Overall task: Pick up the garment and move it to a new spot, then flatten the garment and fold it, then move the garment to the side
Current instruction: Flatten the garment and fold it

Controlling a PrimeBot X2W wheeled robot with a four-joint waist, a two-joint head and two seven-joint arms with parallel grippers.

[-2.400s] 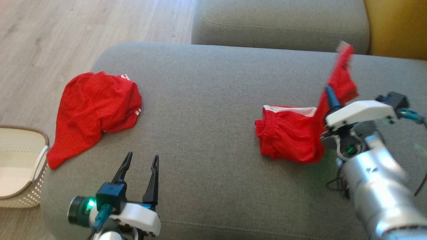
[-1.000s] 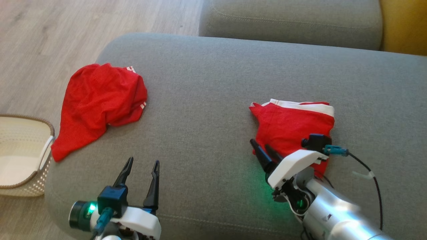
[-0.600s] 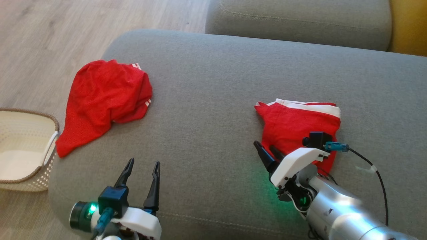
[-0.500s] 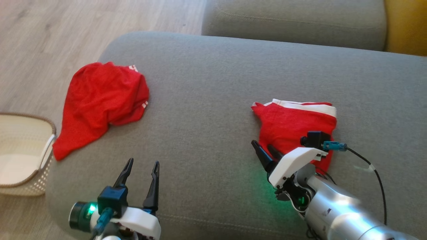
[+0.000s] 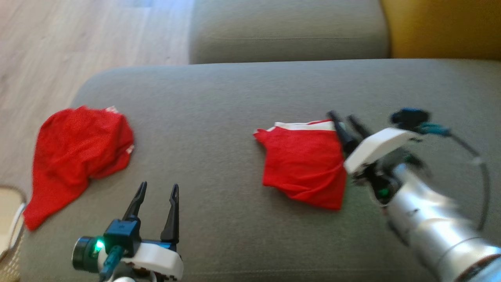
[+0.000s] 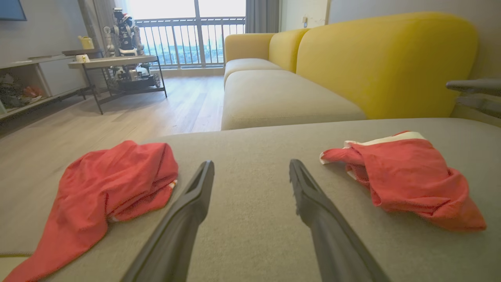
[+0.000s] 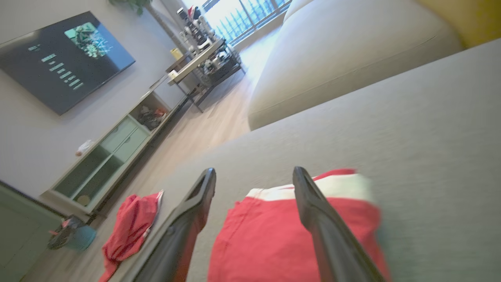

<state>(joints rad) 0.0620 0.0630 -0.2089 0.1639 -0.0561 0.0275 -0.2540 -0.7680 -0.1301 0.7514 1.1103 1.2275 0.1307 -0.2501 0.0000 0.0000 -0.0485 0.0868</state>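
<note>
Red white-banded folded garment (image 5: 303, 164) and red crumpled garment (image 5: 78, 149), two, lie apart on grey fabric sofa (image 5: 219, 102); left pincer (image 5: 158, 185), right pincer (image 5: 340, 115) released.

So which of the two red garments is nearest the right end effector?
The folded garment with the white band, beside the right end effector; the crumpled garment lies left.

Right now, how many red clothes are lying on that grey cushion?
2. A crumpled garment lies near the cushion's left edge; a folded garment with a white band lies farther right.
</note>
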